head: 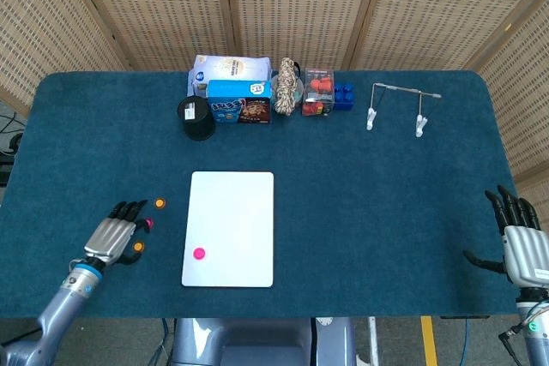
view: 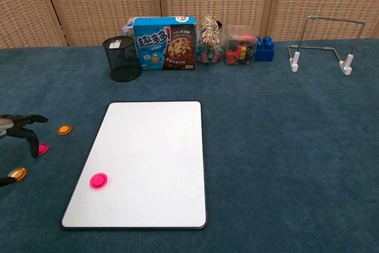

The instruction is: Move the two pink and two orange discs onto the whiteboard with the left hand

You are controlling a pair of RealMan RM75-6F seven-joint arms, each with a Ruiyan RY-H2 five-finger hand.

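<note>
One pink disc (head: 199,254) already lies on the whiteboard (head: 244,203), near its lower left corner. The other pink disc (view: 42,148) sits on the desk (head: 360,177) left of the board, right at the fingertips of the left hand (head: 113,236), with one orange disc (view: 64,129) further up and the second orange disc (view: 16,173) lower, beside the hand. The left hand holds nothing, its fingers partly open and down at table level beside the loose pieces. The right hand (head: 521,242) hovers at the desk's far right edge, fingers apart and empty.

The discs are small, flat and glossy, probably slippery plastic, lying flush on a dark blue carpet-like cloth. The likely trouble is that thick metal fingers cannot get under such thin pieces: a pinch could skid a disc away or press it into the pile. The board is smooth white with a thin dark frame, so a disc dropped from height may slide or roll off.
</note>
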